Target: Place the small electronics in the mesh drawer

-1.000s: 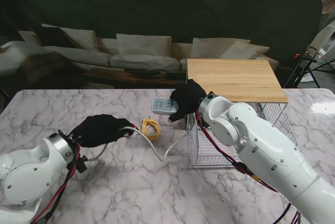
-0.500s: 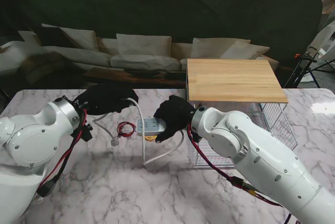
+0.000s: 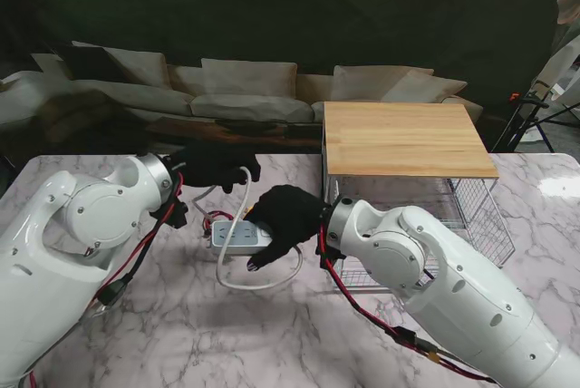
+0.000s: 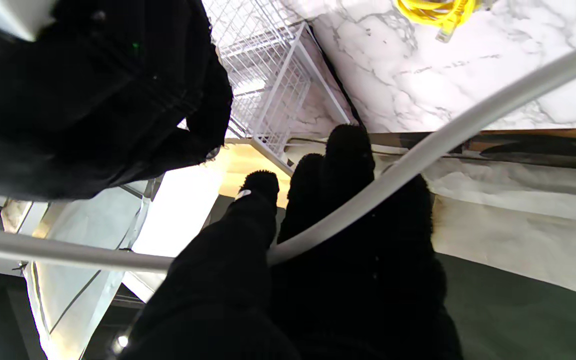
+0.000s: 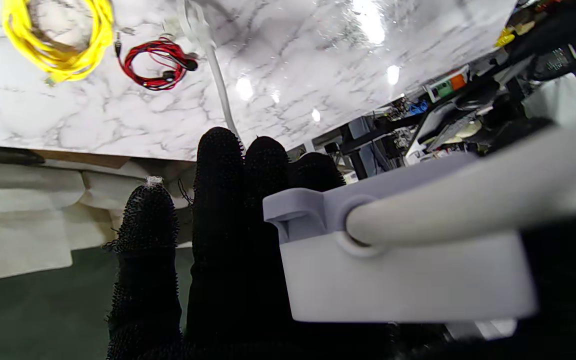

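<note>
Both arms have swung closer together since earlier: your right hand (image 3: pixel 283 222) grips the power strip (image 3: pixel 237 236), away from the mesh drawer (image 3: pixel 471 216). Your left hand (image 3: pixel 215 164) pinches its white cord (image 3: pixel 243 190). Nothing looks loaded; yellow cable (image 5: pixel 58 47) and red earphones (image 5: pixel 158 64) lie mid-tabletop.

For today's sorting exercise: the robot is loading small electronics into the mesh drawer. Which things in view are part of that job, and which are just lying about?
Part of the job:
power strip
white cord
yellow cable
red cable
mesh drawer
left robot hand
right robot hand

Just lying about:
sofa
wooden top
</note>
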Controlling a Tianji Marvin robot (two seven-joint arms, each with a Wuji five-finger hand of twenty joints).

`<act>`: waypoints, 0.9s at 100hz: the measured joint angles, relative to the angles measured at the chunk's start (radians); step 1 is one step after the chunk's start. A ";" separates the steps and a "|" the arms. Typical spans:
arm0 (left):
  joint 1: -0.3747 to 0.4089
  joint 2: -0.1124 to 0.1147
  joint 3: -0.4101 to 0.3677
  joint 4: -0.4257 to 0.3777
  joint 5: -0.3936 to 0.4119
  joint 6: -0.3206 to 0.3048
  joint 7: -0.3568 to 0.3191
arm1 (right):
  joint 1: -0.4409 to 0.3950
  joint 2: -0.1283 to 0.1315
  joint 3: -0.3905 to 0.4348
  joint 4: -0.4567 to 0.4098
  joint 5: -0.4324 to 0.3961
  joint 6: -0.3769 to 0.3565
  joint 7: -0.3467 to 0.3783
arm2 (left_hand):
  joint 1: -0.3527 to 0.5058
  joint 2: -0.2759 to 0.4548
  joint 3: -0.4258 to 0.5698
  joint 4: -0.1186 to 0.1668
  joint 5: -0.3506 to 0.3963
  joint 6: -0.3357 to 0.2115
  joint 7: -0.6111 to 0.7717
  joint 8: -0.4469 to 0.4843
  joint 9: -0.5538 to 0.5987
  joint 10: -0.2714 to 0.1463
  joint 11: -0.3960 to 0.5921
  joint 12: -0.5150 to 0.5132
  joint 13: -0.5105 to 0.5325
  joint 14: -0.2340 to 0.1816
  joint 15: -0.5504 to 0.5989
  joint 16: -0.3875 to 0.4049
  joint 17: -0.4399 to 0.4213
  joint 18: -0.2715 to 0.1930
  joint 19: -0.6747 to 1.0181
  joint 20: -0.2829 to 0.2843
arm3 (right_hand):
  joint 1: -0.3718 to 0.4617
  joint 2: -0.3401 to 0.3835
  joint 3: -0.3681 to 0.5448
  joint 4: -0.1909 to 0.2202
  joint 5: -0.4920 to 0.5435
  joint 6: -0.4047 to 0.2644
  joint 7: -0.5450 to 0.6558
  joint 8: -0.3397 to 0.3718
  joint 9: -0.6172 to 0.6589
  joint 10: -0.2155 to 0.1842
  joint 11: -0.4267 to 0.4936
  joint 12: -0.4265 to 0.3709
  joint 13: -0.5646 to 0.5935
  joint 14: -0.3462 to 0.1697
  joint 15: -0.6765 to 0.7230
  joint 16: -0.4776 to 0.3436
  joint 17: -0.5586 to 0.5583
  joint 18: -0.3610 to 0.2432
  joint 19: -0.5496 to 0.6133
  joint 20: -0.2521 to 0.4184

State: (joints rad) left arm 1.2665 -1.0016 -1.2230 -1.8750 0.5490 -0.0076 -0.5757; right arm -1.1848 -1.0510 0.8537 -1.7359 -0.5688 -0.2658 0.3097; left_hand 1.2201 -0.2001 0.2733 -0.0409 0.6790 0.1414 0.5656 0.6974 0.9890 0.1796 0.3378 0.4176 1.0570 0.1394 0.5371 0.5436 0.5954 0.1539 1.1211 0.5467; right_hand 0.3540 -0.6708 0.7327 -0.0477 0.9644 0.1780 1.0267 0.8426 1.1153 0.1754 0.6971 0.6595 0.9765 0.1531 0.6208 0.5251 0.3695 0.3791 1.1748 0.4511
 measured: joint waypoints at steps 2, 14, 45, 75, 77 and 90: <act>-0.006 0.000 0.007 0.005 -0.004 0.002 -0.002 | -0.001 0.000 0.000 -0.002 0.004 0.000 0.000 | 0.000 0.000 0.000 0.000 0.000 0.000 0.000 0.000 0.000 0.000 0.000 0.000 0.000 0.000 0.000 0.001 0.000 0.000 0.000 0.000 | 0.000 -0.007 0.006 0.000 0.007 0.000 0.000 0.000 0.003 0.002 0.002 0.000 0.001 0.004 0.002 0.000 0.001 0.000 0.002 0.000; -0.036 0.000 0.045 0.030 -0.025 0.002 -0.012 | -0.011 -0.006 0.009 -0.007 0.018 0.000 -0.012 | 0.000 0.010 -0.002 0.000 0.000 -0.007 0.000 0.000 0.000 -0.001 0.000 0.000 0.000 -0.002 0.008 0.014 0.000 -0.001 0.000 0.010 | 0.000 -0.008 0.006 0.000 0.007 0.000 0.000 0.000 0.003 0.002 0.003 0.000 0.001 0.006 0.010 0.000 0.007 0.000 0.004 0.001; -0.102 -0.001 0.132 0.123 -0.076 0.002 -0.030 | -0.079 -0.020 0.077 -0.066 0.086 0.035 -0.055 | 0.000 0.023 -0.017 0.000 0.000 -0.032 0.009 0.001 0.000 -0.012 0.001 0.025 0.000 -0.013 0.073 0.073 -0.001 -0.010 0.015 0.040 | 0.000 -0.008 0.006 0.000 0.007 0.000 0.000 0.001 0.003 0.002 0.005 0.001 0.002 0.008 0.015 0.009 0.011 0.002 0.013 0.010; -0.115 -0.009 0.170 0.177 -0.118 0.023 0.006 | -0.112 -0.040 0.108 -0.092 0.088 0.056 -0.170 | 0.000 0.034 -0.017 0.000 -0.002 -0.040 0.015 0.001 0.000 -0.023 0.001 0.037 0.000 -0.019 0.103 0.100 -0.001 -0.012 0.028 0.053 | 0.000 -0.008 0.006 0.000 0.008 0.002 0.000 0.003 0.003 0.007 0.011 0.001 0.002 0.013 0.026 0.010 0.021 0.004 0.015 0.011; -0.116 -0.010 0.173 0.180 -0.118 0.023 0.007 | -0.115 -0.042 0.110 -0.093 0.085 0.056 -0.182 | 0.000 0.034 -0.017 0.000 -0.002 -0.042 0.016 0.001 0.000 -0.023 0.001 0.037 0.000 -0.020 0.106 0.105 -0.001 -0.012 0.029 0.060 | 0.000 -0.008 0.007 0.000 0.009 0.003 0.000 0.003 0.003 0.007 0.011 0.001 0.002 0.015 0.027 0.010 0.021 0.004 0.015 0.011; -0.122 -0.011 0.191 0.200 -0.119 0.015 0.002 | -0.129 -0.057 0.136 -0.099 0.048 0.065 -0.234 | 0.000 0.044 -0.027 0.000 -0.003 -0.046 0.017 0.001 0.000 -0.023 0.001 0.037 0.000 -0.022 0.116 0.112 -0.001 -0.012 0.039 0.062 | 0.000 -0.008 0.008 0.000 0.009 0.006 0.001 0.014 0.003 0.011 0.016 0.001 0.012 0.021 0.036 0.010 0.022 0.007 0.015 0.011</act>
State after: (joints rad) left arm 1.1443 -1.0124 -1.0321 -1.6747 0.4302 0.0069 -0.5741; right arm -1.3139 -1.1081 0.9895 -1.8354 -0.5211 -0.2004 0.0757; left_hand 1.2200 -0.1561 0.2467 -0.0409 0.6763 0.0956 0.5829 0.6980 0.9890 0.1564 0.3392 0.4549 1.0570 0.1179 0.6530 0.6557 0.5944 0.1418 1.1602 0.6089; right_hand 0.3544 -0.6784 0.7403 -0.0476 0.9736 0.1842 1.0272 0.8564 1.1182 0.1867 0.7129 0.6601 0.9888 0.1736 0.6572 0.5349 0.3915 0.3857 1.1897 0.4619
